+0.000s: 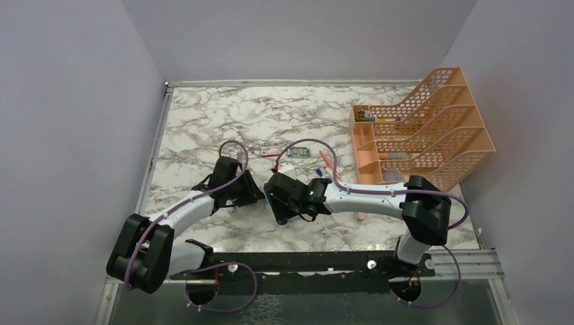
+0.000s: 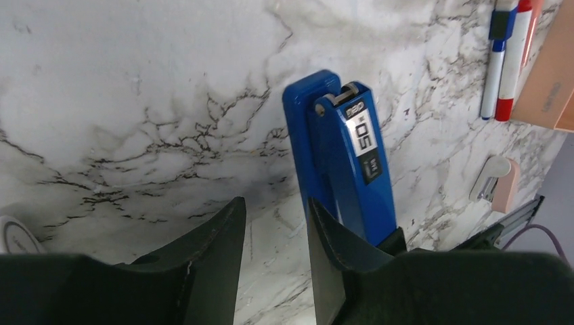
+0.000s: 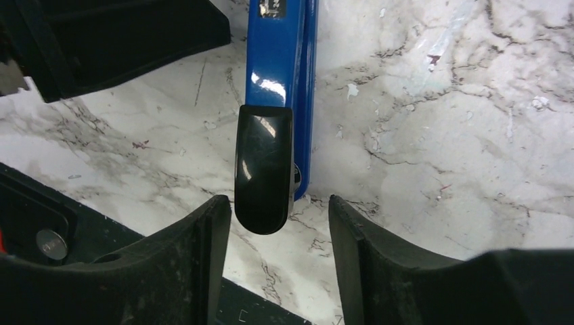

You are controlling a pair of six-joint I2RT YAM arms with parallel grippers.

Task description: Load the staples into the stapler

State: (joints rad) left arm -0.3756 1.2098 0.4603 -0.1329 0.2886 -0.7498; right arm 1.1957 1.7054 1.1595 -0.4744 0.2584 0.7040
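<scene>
Stapler lies on the surface, its long axis running straight ahead of the spread right claw. Left claw, spread and empty, sits alongside.

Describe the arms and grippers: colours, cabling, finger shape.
Both arms match: the left arm and right arm have white links between chunky black joint housings. A purple cable loops along each. The left gripper and right gripper are black, with matte fingers that taper to blunt tips and show light scuffs. No markings visible.
</scene>
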